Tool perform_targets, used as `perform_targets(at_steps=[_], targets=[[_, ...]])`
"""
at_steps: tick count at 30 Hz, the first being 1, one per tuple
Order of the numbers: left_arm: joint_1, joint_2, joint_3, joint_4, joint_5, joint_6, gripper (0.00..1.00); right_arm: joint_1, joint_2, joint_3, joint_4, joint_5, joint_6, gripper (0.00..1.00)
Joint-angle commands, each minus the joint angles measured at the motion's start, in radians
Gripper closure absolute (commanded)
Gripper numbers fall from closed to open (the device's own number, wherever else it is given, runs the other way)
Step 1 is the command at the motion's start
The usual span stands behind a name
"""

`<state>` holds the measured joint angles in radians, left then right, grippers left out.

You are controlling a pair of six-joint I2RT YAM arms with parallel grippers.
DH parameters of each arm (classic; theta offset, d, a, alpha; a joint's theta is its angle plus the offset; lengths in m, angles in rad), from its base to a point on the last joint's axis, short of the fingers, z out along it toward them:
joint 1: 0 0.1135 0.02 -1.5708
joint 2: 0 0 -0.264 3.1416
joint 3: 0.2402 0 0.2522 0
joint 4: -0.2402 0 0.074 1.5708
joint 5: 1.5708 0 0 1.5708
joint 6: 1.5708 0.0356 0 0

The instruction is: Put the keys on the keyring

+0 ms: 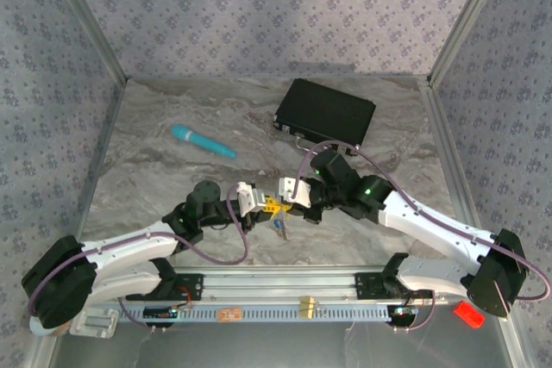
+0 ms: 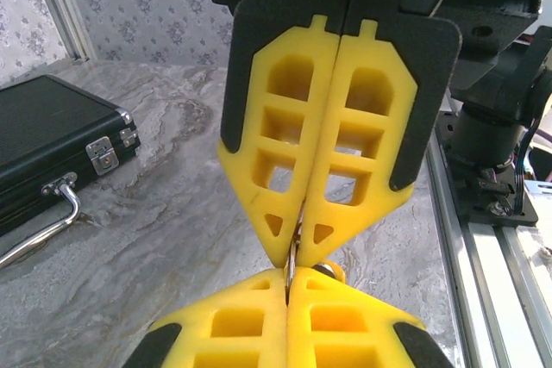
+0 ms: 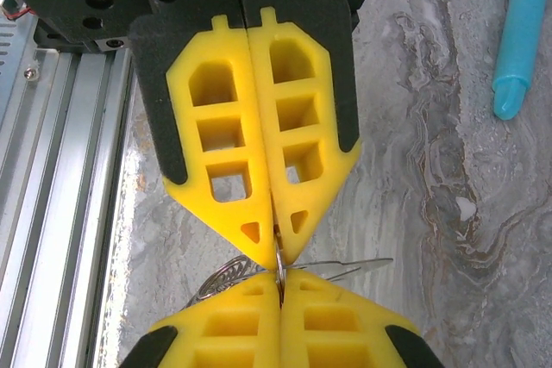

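Two yellow-fingered grippers meet tip to tip over the near side of the marble table [image 1: 172,187]. The left gripper [image 2: 288,280] and right gripper [image 3: 280,282] both pinch the thin silvery keyring [image 2: 291,258]; a key [image 1: 280,227] dangles underneath.

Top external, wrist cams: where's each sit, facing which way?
Top external: above, behind bases, looking down on table; both arms, left gripper, right gripper tip to tip.
Left wrist: faces right gripper, black case beyond; own fingers below.
Right wrist: faces left gripper, teal pen beyond; own fingers below.
Shared: both wrist views show the pinched keyring.
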<state>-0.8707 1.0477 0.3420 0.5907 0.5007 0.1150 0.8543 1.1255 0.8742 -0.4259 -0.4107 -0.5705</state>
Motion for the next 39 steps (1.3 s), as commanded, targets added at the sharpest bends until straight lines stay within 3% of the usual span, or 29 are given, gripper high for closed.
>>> perform_targets(at_steps=[1,3,7,19,30,35,39], targets=[[-0.001,0.000,0.032,0.024,0.025,0.014,1.00,-0.023,-0.047,-0.022,0.065,-0.068,0.043,0.77],[-0.001,-0.003,0.019,0.068,0.026,0.007,1.00,-0.065,-0.084,-0.079,0.128,-0.127,0.081,0.67],[-0.001,0.000,-0.009,0.176,0.021,-0.021,1.00,-0.125,-0.142,-0.194,0.296,-0.215,0.186,0.62],[-0.002,0.011,-0.011,0.206,0.022,-0.033,1.00,-0.134,-0.161,-0.221,0.277,-0.195,0.207,0.68],[-0.002,0.026,-0.005,0.193,0.021,-0.023,1.00,-0.150,-0.198,-0.189,0.166,-0.215,0.182,0.59],[-0.004,0.023,-0.005,0.190,0.023,-0.018,1.00,-0.152,-0.191,-0.184,0.225,-0.214,0.213,0.62],[-0.004,0.022,-0.006,0.187,0.021,-0.014,1.00,-0.153,-0.179,-0.183,0.235,-0.219,0.222,0.69]])
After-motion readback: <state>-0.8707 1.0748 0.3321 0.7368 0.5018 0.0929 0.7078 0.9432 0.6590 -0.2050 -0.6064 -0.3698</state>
